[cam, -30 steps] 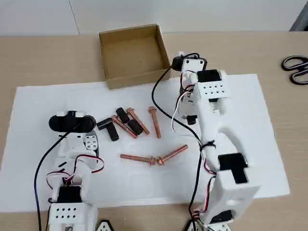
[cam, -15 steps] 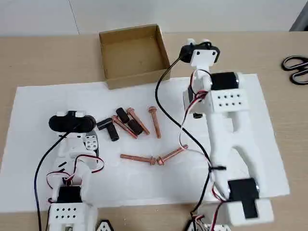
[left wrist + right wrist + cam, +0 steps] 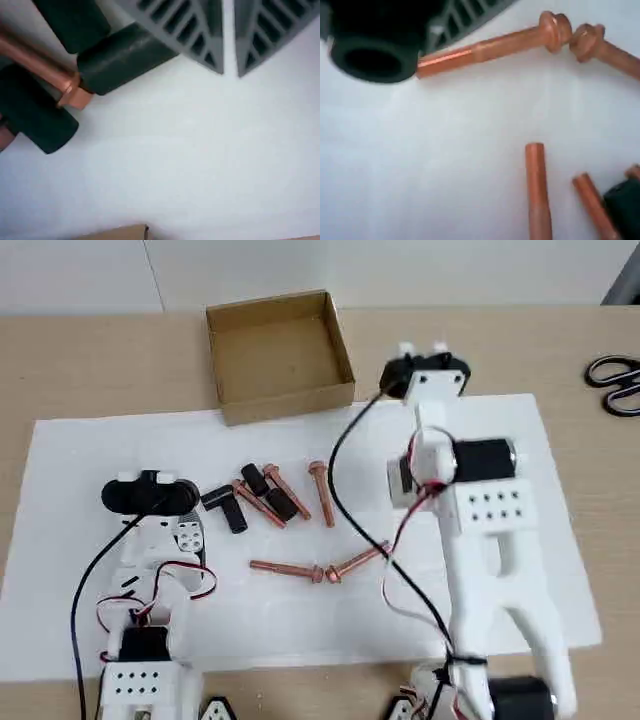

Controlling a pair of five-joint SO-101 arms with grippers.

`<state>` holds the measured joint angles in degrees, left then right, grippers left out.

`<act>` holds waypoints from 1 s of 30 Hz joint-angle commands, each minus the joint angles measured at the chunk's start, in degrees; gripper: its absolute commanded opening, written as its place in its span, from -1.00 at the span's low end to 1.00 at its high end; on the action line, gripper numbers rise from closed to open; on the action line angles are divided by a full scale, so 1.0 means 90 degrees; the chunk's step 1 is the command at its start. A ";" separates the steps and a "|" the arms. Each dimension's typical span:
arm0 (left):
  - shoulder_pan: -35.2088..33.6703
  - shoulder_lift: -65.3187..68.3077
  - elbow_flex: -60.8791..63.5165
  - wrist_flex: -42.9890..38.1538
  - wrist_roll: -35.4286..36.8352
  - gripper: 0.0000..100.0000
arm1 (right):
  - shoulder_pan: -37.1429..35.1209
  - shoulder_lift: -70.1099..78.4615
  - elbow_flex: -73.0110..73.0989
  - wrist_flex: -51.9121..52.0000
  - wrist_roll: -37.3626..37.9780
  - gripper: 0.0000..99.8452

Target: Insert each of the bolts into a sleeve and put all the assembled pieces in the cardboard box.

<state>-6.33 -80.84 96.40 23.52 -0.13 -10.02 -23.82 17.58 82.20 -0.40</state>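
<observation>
Five bolts (image 3: 322,495) lie loose on the white paper (image 3: 500,420) spread over the worktop. The black sleeves (image 3: 222,508) are bunched among the bolts on the left. The cardboard box (image 3: 290,405) beyond the sheet looks empty, so I judge that no pair is assembled yet and the first insertion is the step in hand. My right claw (image 3: 427,32) grips the held sleeve (image 3: 375,57), whose open bore faces the wrist camera. It hangs over the paper beside the plain end of the nearest bolt (image 3: 490,45), which lies head to head with another. As I read it, the next move needs that bore lined up squarely with a shank, and the bolt steadied so it doesn't skid on the paper. The left claw (image 3: 229,70) could do the steadying. It sits low over the sheet with its jaws nearly together, only a thin slit between them and nothing held, just beside a sleeve and a bolt head. The right arm (image 3: 490,540) stretches up the right side of the paper with its wrist folded down. The left arm (image 3: 150,570) is tucked at the near left edge.
</observation>
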 commanded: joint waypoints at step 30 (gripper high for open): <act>0.1954 0.0029 -0.4117 0.5734 -0.0020 -0.99 | 0.0054 -0.5836 0.5538 -0.4205 -0.0049 -0.99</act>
<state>8.70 -80.92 62.02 74.86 3.03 -10.11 -70.86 66.37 45.80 -0.40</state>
